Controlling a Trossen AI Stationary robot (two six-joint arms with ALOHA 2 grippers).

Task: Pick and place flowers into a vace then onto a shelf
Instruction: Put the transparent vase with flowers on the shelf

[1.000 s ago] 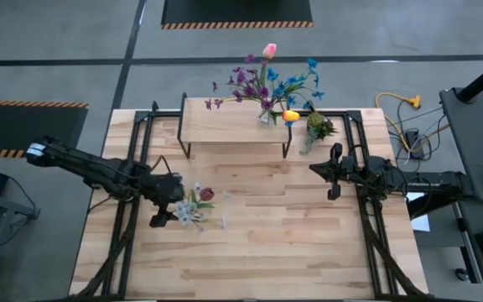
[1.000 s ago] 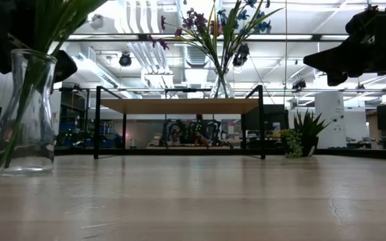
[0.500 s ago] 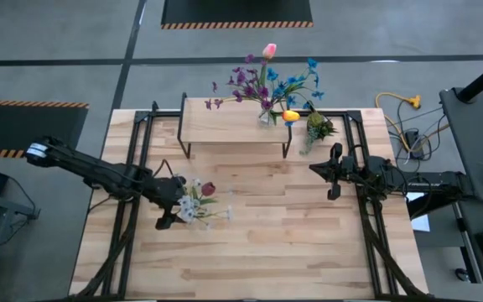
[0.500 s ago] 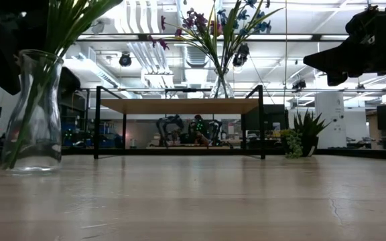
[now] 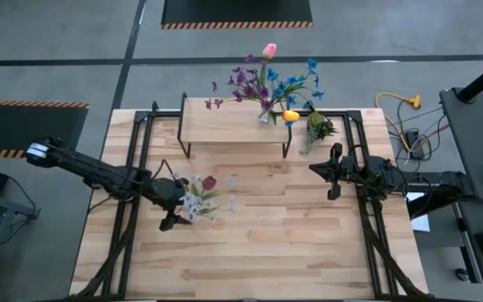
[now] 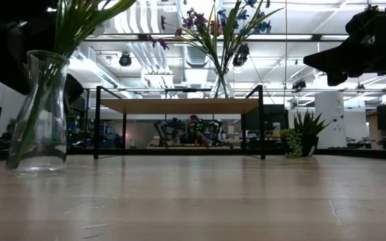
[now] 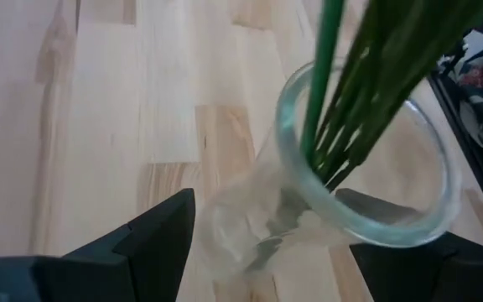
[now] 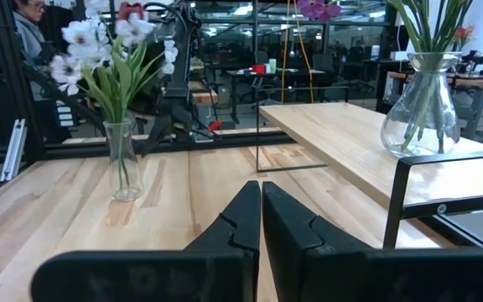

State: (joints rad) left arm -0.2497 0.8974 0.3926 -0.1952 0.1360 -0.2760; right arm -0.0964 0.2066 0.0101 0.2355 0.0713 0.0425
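Note:
A clear glass vase (image 5: 193, 204) with whitish and dark red flowers (image 5: 199, 193) stands on the table's left half. It also shows in the low view (image 6: 39, 114) and the right wrist view (image 8: 124, 168). My left gripper (image 5: 174, 210) is part open around this vase. A second vase (image 5: 265, 113) with purple, blue, pink and orange flowers stands on the shelf (image 5: 225, 126) at the far edge. My right gripper (image 5: 334, 172) hovers right of centre, shut and empty (image 8: 260, 210). My left gripper has the vase's glass wall below the rim (image 7: 225, 226) between its two fingers, one finger (image 7: 149, 239) on each side. The fingers come slanting down from the table's left. The vase is about upright, its base at table level (image 6: 35, 167); whether it is lifted clear, I cannot tell.
A small green leafy plant (image 5: 317, 126) stands on the table by the shelf's right end. The shelf's black legs (image 6: 96, 124) stand across the far part of the table. A person (image 8: 32, 33) shows beyond the table in the right wrist view.
My left gripper has gone a little toward the table's right edge with the vase of whitish flowers. The vase has kept about upright and stayed at table level. My right arm has kept still.

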